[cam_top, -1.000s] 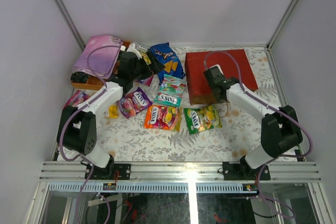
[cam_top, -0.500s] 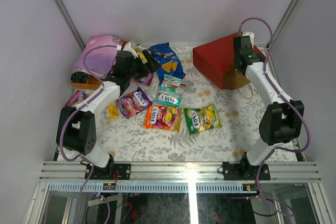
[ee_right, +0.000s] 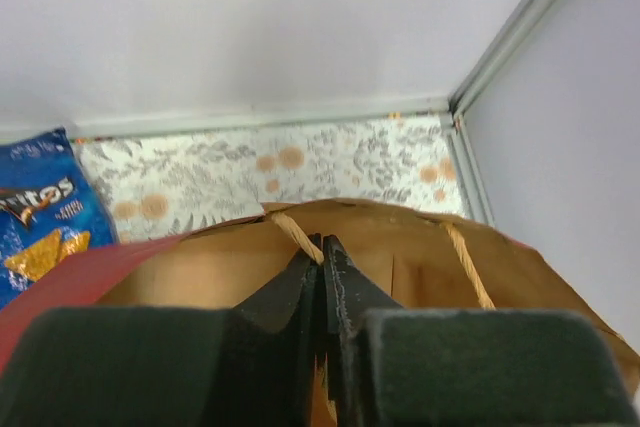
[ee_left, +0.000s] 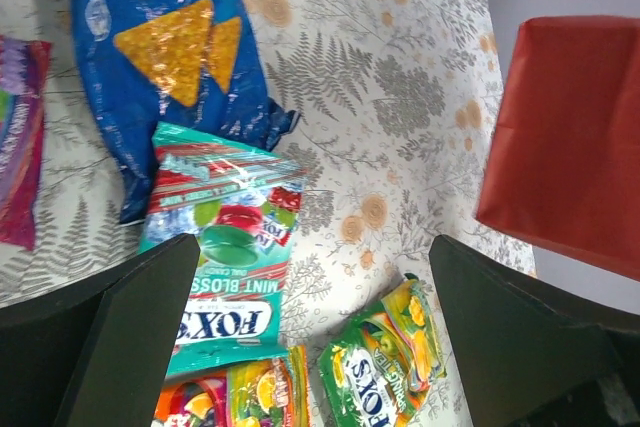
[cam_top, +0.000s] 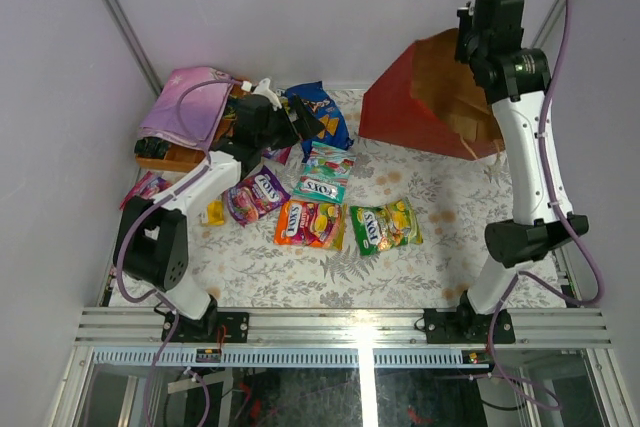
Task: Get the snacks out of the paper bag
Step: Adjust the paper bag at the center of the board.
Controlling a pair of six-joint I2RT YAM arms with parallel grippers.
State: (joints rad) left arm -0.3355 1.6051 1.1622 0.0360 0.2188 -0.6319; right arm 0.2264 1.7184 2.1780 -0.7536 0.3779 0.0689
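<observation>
Left arm: base at lower left of top view, elbow folded, forearm running up-right to upper centre-left. Left gripper held low, pointing right, jaws spread wide, nothing between them. In left wrist view, fingers sit at lower left and lower right corners.

Right arm: base at lower right, stretched tall up right side of frame, wrist bent over at upper right. Right gripper jaws pinched together on top edge of paper bag.

The fern-patterned table carries scattered candy packets, a blue chip bag and a wooden tray
</observation>
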